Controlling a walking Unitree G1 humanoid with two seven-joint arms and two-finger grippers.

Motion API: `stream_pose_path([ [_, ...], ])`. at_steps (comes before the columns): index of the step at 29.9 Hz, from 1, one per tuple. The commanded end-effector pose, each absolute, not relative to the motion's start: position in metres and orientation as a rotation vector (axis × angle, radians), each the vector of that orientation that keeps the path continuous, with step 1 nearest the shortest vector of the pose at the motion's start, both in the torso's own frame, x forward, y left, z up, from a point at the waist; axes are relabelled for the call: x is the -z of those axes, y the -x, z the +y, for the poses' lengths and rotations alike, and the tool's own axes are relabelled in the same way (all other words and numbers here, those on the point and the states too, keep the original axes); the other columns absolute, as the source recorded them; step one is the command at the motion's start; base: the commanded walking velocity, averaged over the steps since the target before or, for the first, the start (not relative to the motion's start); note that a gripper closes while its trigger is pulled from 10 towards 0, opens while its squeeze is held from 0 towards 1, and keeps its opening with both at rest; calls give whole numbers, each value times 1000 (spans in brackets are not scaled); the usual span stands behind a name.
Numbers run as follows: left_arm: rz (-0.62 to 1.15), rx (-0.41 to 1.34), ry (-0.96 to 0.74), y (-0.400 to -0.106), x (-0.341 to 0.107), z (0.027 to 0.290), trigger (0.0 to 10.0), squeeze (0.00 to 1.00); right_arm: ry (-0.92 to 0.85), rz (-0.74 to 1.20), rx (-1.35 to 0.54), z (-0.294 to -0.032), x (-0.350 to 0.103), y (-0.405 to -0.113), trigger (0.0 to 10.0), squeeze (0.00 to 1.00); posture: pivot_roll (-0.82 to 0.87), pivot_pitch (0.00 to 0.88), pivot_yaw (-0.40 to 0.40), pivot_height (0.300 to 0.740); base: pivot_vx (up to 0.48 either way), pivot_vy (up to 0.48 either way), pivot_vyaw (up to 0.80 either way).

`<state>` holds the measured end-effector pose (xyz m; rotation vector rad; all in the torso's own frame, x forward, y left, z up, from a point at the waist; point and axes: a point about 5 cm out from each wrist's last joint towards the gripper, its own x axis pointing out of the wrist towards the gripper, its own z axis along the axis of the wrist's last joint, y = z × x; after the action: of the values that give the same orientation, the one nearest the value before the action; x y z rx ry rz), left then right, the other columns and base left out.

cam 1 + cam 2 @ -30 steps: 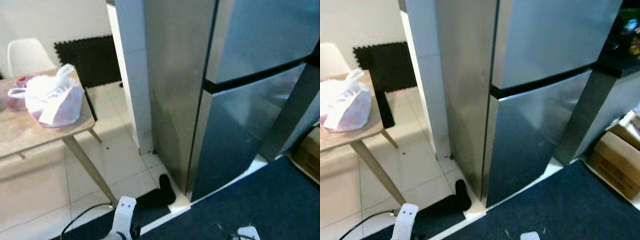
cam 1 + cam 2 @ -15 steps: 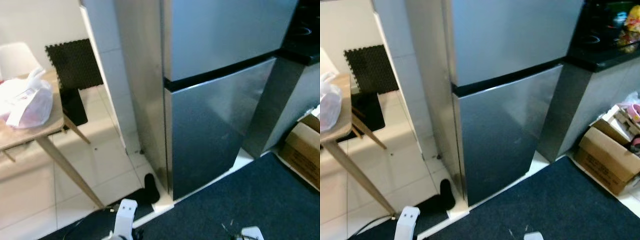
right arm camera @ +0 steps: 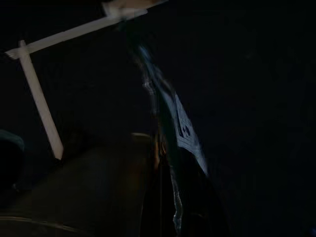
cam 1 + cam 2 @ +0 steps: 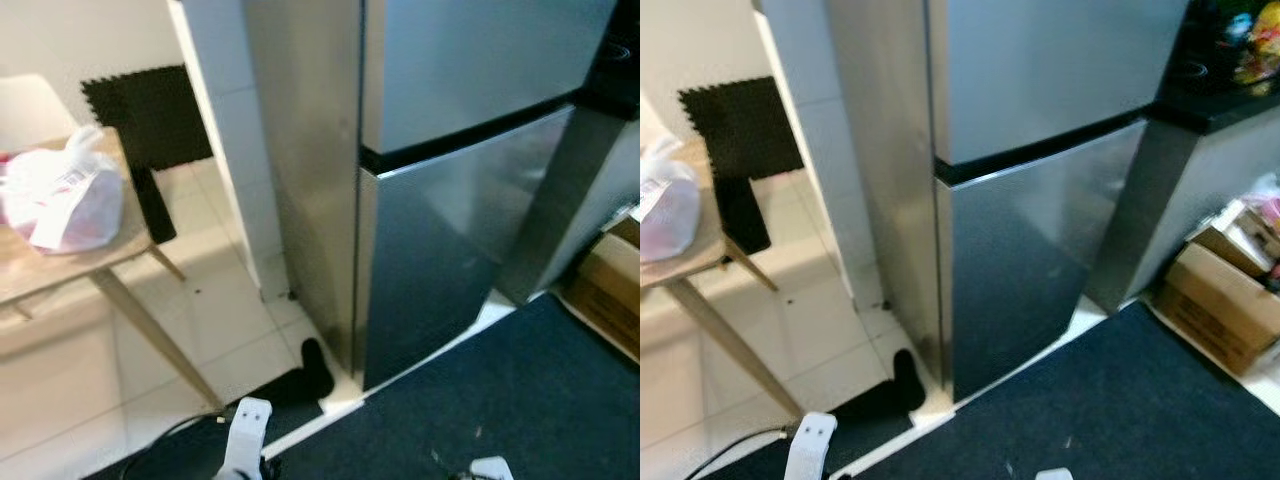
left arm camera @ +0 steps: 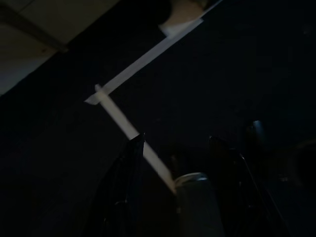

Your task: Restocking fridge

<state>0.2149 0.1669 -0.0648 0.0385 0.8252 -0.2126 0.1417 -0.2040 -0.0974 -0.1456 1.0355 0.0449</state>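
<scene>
Straight ahead stands the fridge (image 4: 450, 200), a tall steel two-door unit with both doors shut and a dark seam between the upper and lower door. Near the robot, a dark blue carpet (image 4: 1120, 400) runs up to the fridge's foot, edged by a pale strip. To the left lies white tiled floor (image 4: 220, 320). On that floor, at the left, stands a wooden table (image 4: 60, 265) on slanted legs. To the right of the fridge is a dark counter (image 4: 1210, 100), with a cardboard box (image 4: 1215, 305) on the floor near its base. A black foam mat (image 4: 150, 110) lies far left on the tiles, beside a white chair (image 4: 35, 105). A white plastic bag (image 4: 65, 195) sits on the table, well apart from the fridge. A small black object (image 4: 300, 380) lies on the floor against the fridge's near left corner.

The left gripper (image 5: 177, 140) hangs low over the dark carpet, its two black fingers (image 5: 129, 173) spread apart. The right gripper (image 3: 173, 207) hangs in deep shade beside something glossy with a pale label (image 3: 185, 131); whether it is clenched or released I cannot tell
</scene>
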Motion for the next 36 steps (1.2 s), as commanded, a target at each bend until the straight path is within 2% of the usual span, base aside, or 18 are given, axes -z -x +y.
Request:
stream_pose_path([
  [1, 829, 214, -57, -213, 66, 170, 10000, 0, 158, 1035, -42, -205, 97, -141, 10000, 0, -89, 37, 45, 740, 0, 0, 0],
  [12, 796, 240, -104, -216, 63, 167, 10000, 0, 126, 1044, -13, -212, 98, -137, 10000, 0, -91, 39, 56, 740, 0, 0, 0],
  [20, 718, 226, -121, -228, 55, 165, 10000, 0, 127, 1032, 2, -206, 96, -146, 10000, 0, -90, 41, 61, 740, 0, 0, 0],
  [33, 703, 242, -145, -232, 52, 163, 10000, 0, 114, 1029, 13, -205, 95, -148, 10000, 0, -90, 44, 58, 740, 0, 0, -750],
  [36, 686, 239, -145, -232, 51, 163, 10000, 0, 116, 1031, 19, -213, 95, -146, 10000, 0, -89, 45, 59, 740, 0, 0, -800],
])
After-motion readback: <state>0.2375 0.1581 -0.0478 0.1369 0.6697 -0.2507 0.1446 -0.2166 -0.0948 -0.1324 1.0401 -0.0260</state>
